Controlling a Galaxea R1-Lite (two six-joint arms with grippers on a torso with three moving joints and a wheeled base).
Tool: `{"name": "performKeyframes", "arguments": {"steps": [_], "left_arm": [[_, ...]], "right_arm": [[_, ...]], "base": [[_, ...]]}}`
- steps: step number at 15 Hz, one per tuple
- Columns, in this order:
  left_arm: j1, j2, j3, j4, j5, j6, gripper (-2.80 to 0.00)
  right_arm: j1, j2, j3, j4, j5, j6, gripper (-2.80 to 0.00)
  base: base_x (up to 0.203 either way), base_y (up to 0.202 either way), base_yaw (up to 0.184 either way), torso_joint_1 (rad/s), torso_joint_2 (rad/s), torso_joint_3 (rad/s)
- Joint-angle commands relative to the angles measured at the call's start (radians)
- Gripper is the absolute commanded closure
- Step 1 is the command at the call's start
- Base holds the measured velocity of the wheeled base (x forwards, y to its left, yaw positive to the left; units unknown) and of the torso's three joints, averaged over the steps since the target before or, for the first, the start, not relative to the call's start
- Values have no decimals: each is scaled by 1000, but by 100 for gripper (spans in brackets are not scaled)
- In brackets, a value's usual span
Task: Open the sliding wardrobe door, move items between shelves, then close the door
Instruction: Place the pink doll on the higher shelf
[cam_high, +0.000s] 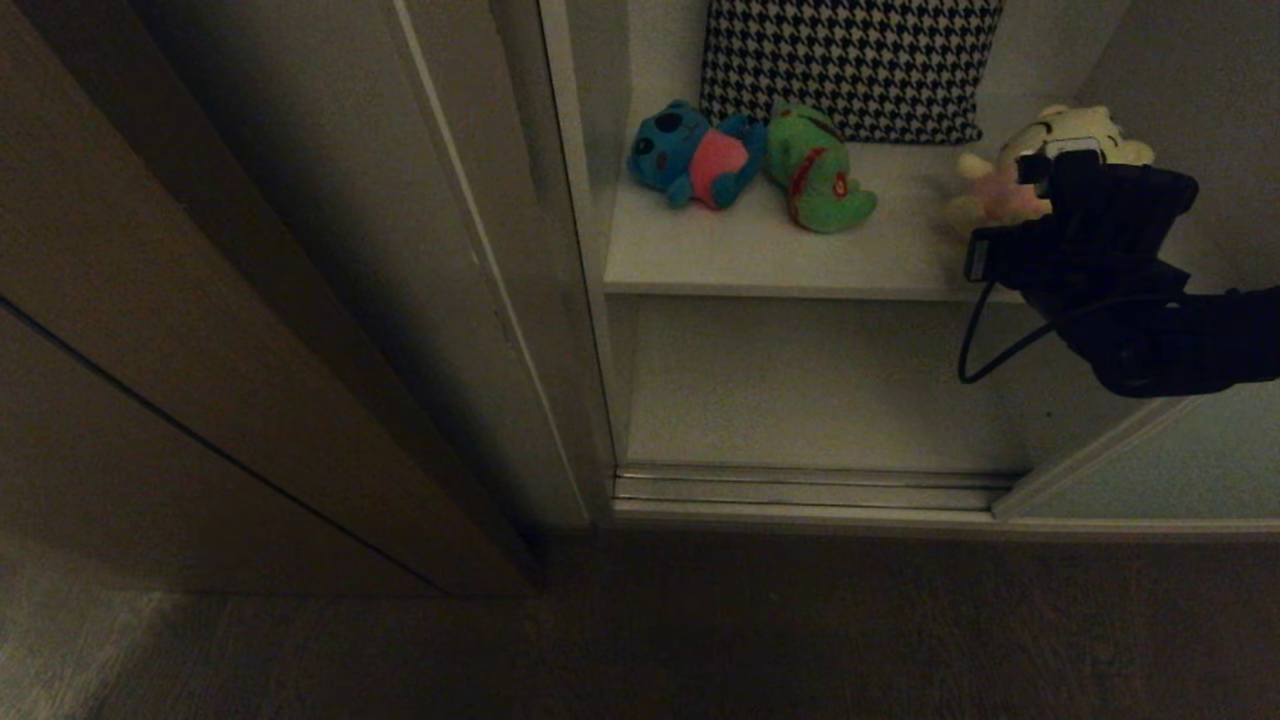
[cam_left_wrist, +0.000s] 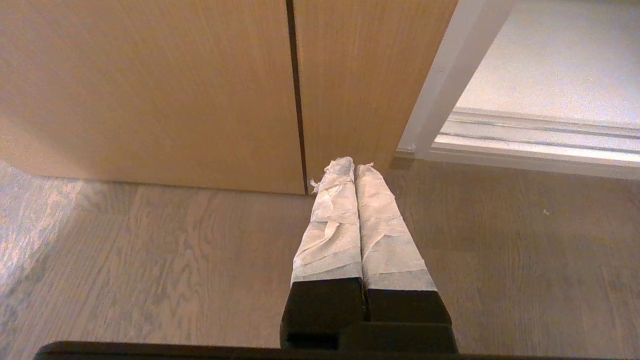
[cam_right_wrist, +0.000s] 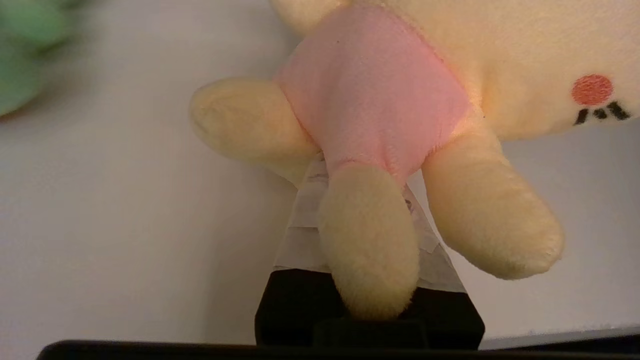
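Right gripper fingers pinch the yellow toy at the right end of the upper shelf. Blue toy and frog lie left of it, on the same shelf. Left gripper hangs near the floor, fingers pressed together.

Right arm: matte black housing, bulky wrist block, small pale rectangular module on its top, thin black cable looping below the wrist.
Right hand: black base; fingers wrapped in off-white tape.
Left hand: black base; two long tapering fingers wrapped in creased off-white tape with frayed tips.
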Motion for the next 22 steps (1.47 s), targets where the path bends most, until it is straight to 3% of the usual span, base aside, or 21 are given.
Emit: {"name": "performKeyframes", "arguments": {"steps": [1,4,5,12,18,19,22], "left_arm": [[0,1,0,-1,1,-1,0],[0,1,0,0,1,-1,0],[0,1,0,0,1,-1,0],[0,1,0,0,1,-1,0],[0,1,0,-1,1,-1,0],[0,1,0,0,1,-1,0],[0,1,0,0,1,-1,0]], "right_arm": [[-1,30,-47,-2,-7,-2,0],[-1,64,-87,-3,-8,-26,0],[0,71,-96,-3,-7,-29,-280],[6,76,-126,-19,-12,-23,-280],[17,-136,150,-171,5,-26,-280],[18,-199,192,-182,12,-26,0],[17,-415,329,-183,35,-27,0]], "base": [[0,0,0,0,0,0],[0,0,0,0,0,0],[0,0,0,0,0,0],[0,0,0,0,0,0],[0,0,0,0,0,0],[0,0,0,0,0,0],[0,0,0,0,0,0]]}}
